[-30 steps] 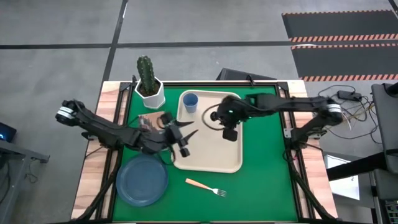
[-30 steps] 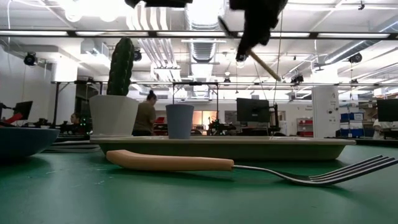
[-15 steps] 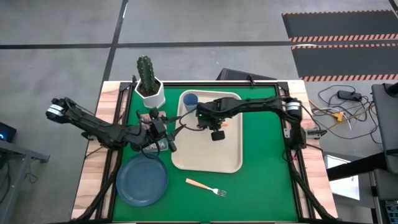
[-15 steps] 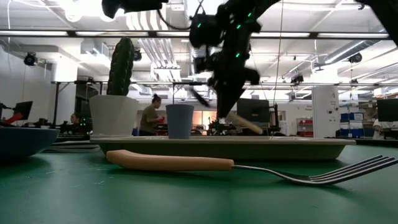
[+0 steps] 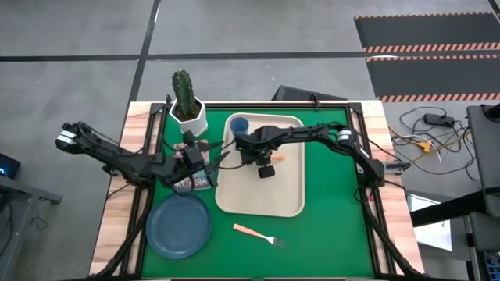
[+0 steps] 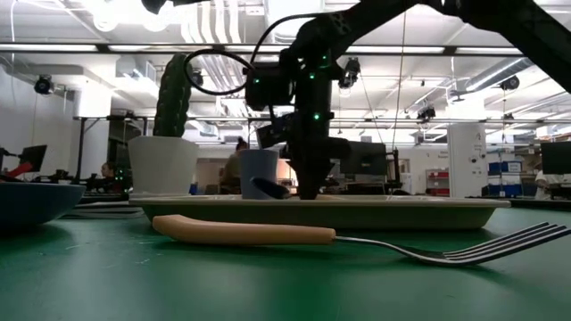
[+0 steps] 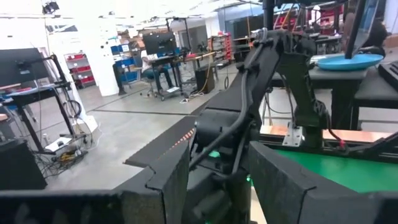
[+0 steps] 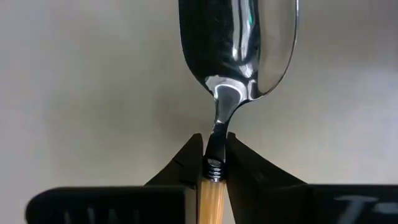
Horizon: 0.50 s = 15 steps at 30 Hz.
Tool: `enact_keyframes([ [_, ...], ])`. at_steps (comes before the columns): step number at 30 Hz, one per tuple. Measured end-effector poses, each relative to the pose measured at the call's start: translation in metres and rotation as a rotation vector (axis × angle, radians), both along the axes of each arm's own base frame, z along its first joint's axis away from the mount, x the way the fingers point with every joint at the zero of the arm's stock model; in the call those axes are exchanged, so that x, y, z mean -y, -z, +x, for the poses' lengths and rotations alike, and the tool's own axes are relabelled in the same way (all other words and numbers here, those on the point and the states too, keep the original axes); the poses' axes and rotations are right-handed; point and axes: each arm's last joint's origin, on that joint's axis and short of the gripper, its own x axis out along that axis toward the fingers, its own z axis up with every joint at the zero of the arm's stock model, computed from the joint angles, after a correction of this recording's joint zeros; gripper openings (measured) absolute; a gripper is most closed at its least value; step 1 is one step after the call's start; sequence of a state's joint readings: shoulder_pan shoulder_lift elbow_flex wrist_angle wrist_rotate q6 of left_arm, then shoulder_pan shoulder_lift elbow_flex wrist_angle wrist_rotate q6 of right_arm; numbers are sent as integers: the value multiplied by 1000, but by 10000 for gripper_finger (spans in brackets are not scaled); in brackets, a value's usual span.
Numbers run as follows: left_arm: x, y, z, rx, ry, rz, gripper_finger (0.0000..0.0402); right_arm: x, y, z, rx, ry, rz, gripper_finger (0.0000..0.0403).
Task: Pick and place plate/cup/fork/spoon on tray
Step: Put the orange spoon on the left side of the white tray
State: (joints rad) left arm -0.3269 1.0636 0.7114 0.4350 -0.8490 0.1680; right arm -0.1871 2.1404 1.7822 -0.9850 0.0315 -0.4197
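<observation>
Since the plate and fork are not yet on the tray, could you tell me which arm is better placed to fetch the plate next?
Probably the left. The left gripper sits just behind the plate, while the right gripper is shut on the spoon over the tray.

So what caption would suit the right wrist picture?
Right gripper shut on the spoon at its neck, just above the tray.

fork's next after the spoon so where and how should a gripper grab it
Grip the fork across its orange handle, coming straight down from above. It lies flat on the green table, in front of the tray, with bare mat on both sides. The handle is thicker than the thin tines, so it likely gives the fingers more to close on.
</observation>
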Motion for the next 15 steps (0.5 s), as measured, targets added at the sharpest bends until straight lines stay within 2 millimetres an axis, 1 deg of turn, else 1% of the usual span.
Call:
enact_keyframes([
  [4,0,-2,-1,9,0,-3,148,2,7,4,-21,29,14,60],
  [8,0,-1,-1,5,3,-1,148,2,5,6,-19,30,12,91],
  [11,0,-1,-1,6,6,-2,148,3,-3,6,-17,39,12,105],
  [15,0,-1,-1,6,8,-3,148,2,-23,3,-15,69,16,110],
])
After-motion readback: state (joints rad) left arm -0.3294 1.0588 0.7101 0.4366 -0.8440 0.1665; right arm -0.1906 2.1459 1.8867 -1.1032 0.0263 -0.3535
